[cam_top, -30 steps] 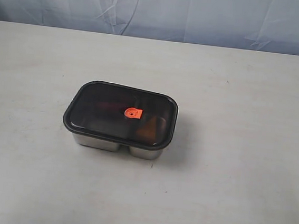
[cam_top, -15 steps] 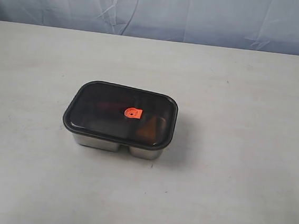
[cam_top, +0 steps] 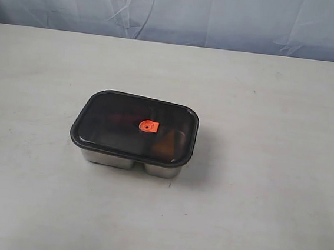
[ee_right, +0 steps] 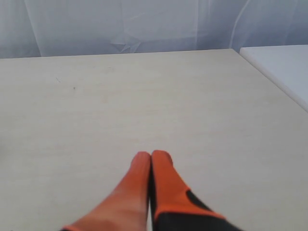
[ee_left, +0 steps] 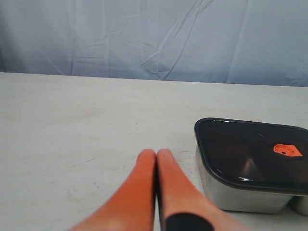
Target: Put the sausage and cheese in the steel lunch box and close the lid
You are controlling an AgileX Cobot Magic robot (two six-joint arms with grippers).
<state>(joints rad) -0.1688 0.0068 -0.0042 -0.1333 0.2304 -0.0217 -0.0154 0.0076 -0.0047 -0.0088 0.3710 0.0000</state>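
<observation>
Lid [cam_top: 134,126] sits seated flat on the steel lunch box [cam_top: 110,158], its dark rim running all round the top edge, with the orange valve tab [cam_top: 148,125] near its centre. The box rests on the pale table [cam_top: 275,112], somewhat left of the middle in the exterior view, turned slightly askew to the table's edge. Its front wall shows 2 compartments, the larger on the left and the smaller on the right.

Through the dark plastic, the cheese [cam_top: 165,142] shows only as a dim orange-brown patch over the smaller compartment. The sausage [cam_top: 119,118] is no more than a faint reddish streak over the larger one, and its exact lie cannot be told.

The left gripper [ee_left: 156,153] has its 2 orange fingers pressed together with nothing between them. It is well above the table just beside one end of the box, with only bare tabletop between its tips and the steel wall. The right gripper [ee_right: 151,155] is likewise closed tight and empty, over open tabletop well apart from the box. A whiter second surface [ee_right: 284,67] adjoins the table's far corner on that side. Wrinkled blue-grey cloth [cam_top: 224,18] hangs behind the table.
</observation>
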